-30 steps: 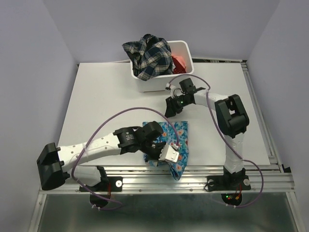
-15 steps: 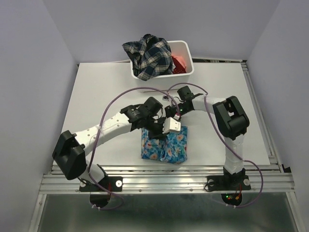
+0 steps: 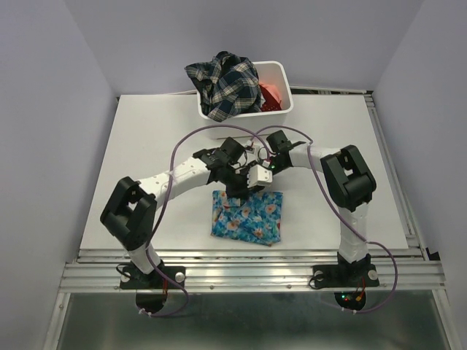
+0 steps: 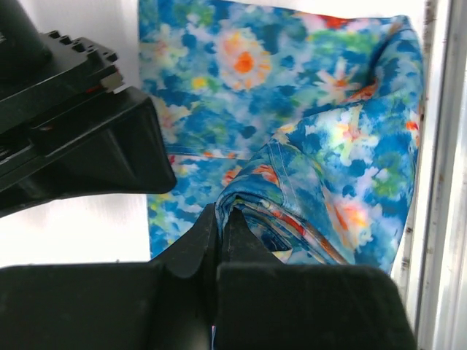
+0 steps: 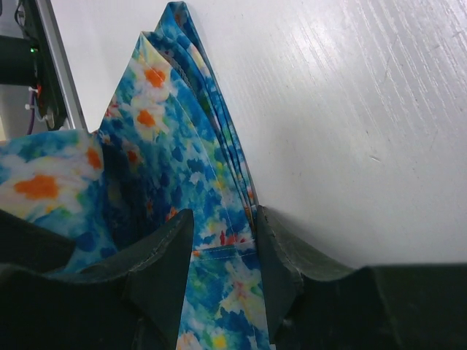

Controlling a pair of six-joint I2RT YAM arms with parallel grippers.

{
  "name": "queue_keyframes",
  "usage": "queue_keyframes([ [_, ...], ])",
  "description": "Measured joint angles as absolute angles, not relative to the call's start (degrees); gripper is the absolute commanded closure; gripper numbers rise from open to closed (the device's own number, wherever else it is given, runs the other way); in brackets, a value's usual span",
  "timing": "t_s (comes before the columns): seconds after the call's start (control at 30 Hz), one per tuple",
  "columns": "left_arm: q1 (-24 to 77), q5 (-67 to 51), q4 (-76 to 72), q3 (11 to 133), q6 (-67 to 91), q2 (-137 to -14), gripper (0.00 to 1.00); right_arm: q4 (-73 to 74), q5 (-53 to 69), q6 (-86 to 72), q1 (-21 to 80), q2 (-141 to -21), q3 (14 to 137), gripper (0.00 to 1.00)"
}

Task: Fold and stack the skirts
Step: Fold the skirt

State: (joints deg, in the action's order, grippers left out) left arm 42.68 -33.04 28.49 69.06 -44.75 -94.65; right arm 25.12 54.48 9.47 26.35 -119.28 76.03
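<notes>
At the left of the top view we see the left arm [image 3: 175, 179] reaching toward mid-frame. There the left gripper [image 4: 221, 219] is clenched on a raised fold of the blue flowered skirt [image 3: 248, 216], which lies folded on the table [image 3: 146, 146] at lower centre. Just right, the right gripper [image 5: 219, 237] straddles the skirt's upper edge; we cannot tell whether it pinches. The bin [image 3: 286, 103] at upper centre holds the plaid skirt [image 3: 219, 87] and, to its right, the coral-red skirt [image 3: 271, 92].

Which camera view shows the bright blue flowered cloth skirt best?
Top external: the whole bright blue flowered cloth skirt, only its far edge hidden. Left wrist shows a fold pinched in the left gripper; right wrist, an edge between fingers of the right gripper.
</notes>
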Motion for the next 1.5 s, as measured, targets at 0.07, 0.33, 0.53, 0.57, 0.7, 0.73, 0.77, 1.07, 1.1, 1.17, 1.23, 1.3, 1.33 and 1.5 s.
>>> queue_keyframes([
  [0.07, 42.26, -32.82, 27.22, 69.06, -44.75, -95.39, 1.0, 25.15, 54.5, 9.47, 26.35, -119.28, 76.03, 0.54],
  [0.33, 41.89, -30.68, 19.99, 67.42, -44.07, -96.66, 0.73, 25.54, 54.65, 9.43, 26.35, -119.39, 76.36, 0.45],
  [0.53, 41.41, -29.56, 19.2, 64.71, -42.19, -98.48, 0.58, 26.35, 53.49, 9.15, 26.37, -119.39, 78.37, 0.28],
  [0.57, 41.34, -29.47, 18.96, 64.55, -42.04, -98.41, 0.57, 26.41, 52.99, 8.97, 26.37, -119.39, 78.7, 0.26],
  [0.7, 40.97, -28.45, 19.07, 64.4, -39.77, -96.9, 0.46, 26.83, 49.52, 8.23, 26.13, -119.39, 81.84, 0.19],
  [0.73, 40.66, -28.1, 19.16, 64.4, -38.46, -95.81, 0.4, 27.03, 48.73, 7.86, 25.91, -119.39, 82.76, 0.16],
  [0.77, 40.58, -28.03, 19.22, 64.4, -38.09, -95.18, 0.39, 27.14, 47.99, 7.53, 25.74, -119.39, 83.96, 0.14],
  [1.07, 35.77, -28.34, 19.44, 64.4, -26.3, -84.14, 0.39, 27.94, 42.96, 1.96, 19.22, -116.62, 93.17, 0.11],
  [1.1, 35.33, -28.53, 19.22, 64.29, -25.12, -83.66, 0.42, 28.38, 42.39, 1.87, 18.33, -114.87, 93.21, 0.13],
  [1.17, 34.44, -29.1, 17.74, 63.09, -21.54, -82.21, 0.46, 30.22, 41.58, 2.11, 16.67, -111.57, 93.19, 0.22],
  [1.23, 34.02, -30.09, 16.47, 60.73, -18.33, -80.53, 0.55, 31.79, 41.06, 2.76, 15.99, -107.0, 92.53, 0.38],
  [1.3, 33.91, -32.08, 13.52, 56.58, -13.89, -78.41, 0.63, 32.84, 40.8, 3.81, 16.34, -100.79, 89.52, 0.46],
  [1.33, 33.91, -32.56, 12.75, 55.27, -12.53, -77.76, 0.67, 33.82, 40.18, 4.73, 17.06, -97.1, 87.09, 0.49],
  [1.5, 32.69, -35.38, 9.82, 47.48, -3.81, -75.66, 0.9, 36.99, 34.89, 8.32, 25.41, -86.08, 76.69, 0.49],
])
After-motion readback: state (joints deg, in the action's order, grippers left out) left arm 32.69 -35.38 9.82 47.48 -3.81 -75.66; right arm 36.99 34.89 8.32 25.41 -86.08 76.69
